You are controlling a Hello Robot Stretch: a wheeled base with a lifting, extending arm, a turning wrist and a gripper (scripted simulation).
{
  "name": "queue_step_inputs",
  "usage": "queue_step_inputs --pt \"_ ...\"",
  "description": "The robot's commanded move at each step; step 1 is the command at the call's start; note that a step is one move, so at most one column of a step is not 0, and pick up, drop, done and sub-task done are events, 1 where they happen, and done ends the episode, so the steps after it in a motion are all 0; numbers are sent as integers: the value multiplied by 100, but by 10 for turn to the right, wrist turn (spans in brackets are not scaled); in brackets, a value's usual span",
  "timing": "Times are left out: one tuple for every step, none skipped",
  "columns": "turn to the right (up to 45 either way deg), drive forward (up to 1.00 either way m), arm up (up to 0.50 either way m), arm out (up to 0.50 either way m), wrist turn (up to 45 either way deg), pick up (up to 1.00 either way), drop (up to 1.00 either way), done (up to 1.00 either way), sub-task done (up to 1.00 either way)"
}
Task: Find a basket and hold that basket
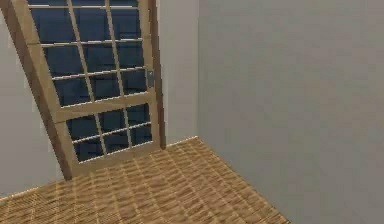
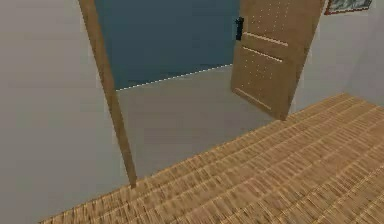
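Wood-plank floor (image 1: 190, 190) runs under the robot at the bottom of the forward view. It ends at a glazed door (image 1: 95, 80) with dark panes in the upper left and a plain grey wall (image 1: 290, 90) on the right.

In the arm side view the same planks fill the lower right. A wooden frame post (image 2: 108, 90) stands left of centre at the edge of a doorway (image 2: 180, 110). Through it, in the middle of the frame, lies a grey floor (image 2: 190, 115) below a blue wall (image 2: 170, 35). A wooden door (image 2: 268, 60) stands swung open at the upper right, with the corner of a picture (image 2: 352, 6) beyond it.

From where I stand I cannot tell where the basket is, nor the state of the pincer. The step in hand looks like searching. The corner ahead seems a dead end, so the open doorway looks like the better route. The robot should turn slowly and line up squarely between post and door. It should scan low surfaces as the next room opens up.
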Motion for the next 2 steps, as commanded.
queue_step_inputs --pt "-450 0 0 0 0 0 0 0 0" --pt "-360 0 0 0 0 0 0 0 0"
